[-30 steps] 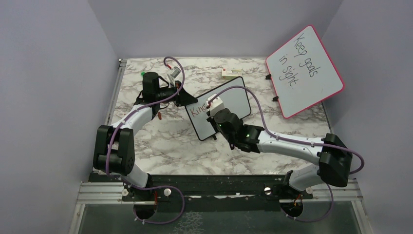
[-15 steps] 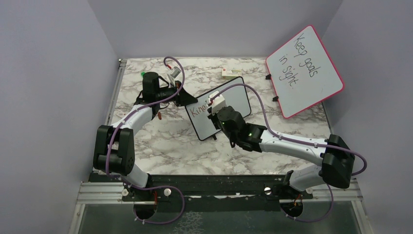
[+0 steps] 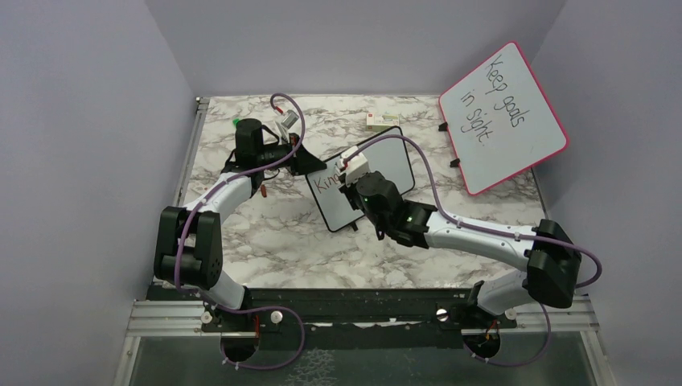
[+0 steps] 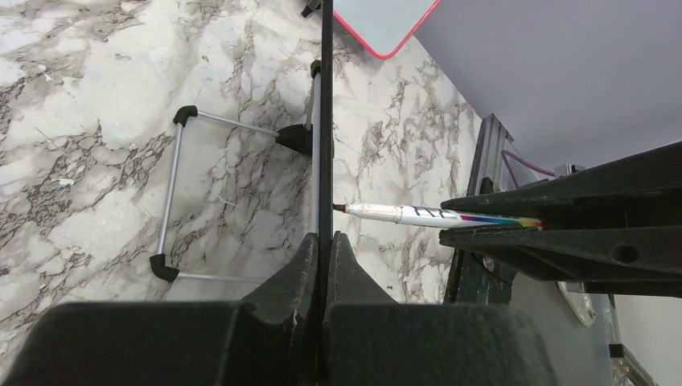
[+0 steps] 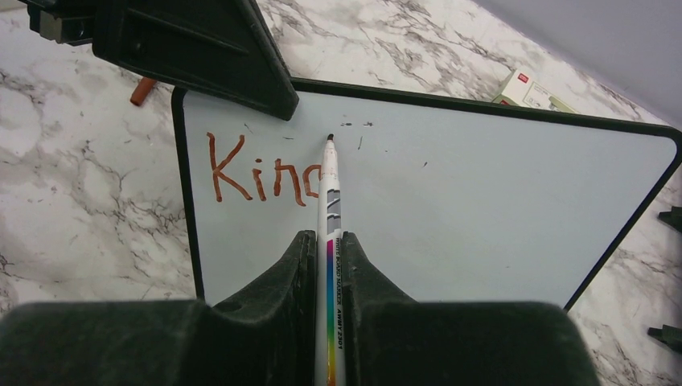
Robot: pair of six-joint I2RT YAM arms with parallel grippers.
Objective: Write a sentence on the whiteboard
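Top cam: the whiteboard (image 3: 394, 165) stood tilted near the middle of the table (image 3: 273, 233), btwn the two arms. A bigger pink-framed board (image 3: 503, 117) was propped at the far right, and a small box (image 3: 382, 121) lay just behind the whiteboard. From up there the right arm covered much of the board, so only a few red-brown letters showed.

Right wrist cam filled that in. The right gripper (image 5: 328, 237) was clamped tight on a white marker (image 5: 331, 201), tip up by the last letter. The sentence (image 5: 257, 177) so far read approx "Kinc", last letter partly hidden by the marker barrel, near the board's top left corner. The rest of the board was blank bar a few specks. A small orange piece (image 5: 142, 90) lay on the table beyond that corner.

Left wrist cam saw the board edge-on, which no other view gave. The left gripper (image 4: 324, 237) was pinched shut on the board's thin black edge, and the marker tip met the board's face. A wire stand (image 4: 173, 193) w/ black feet rested on the table behind the board, not seen from the right wrist cam.
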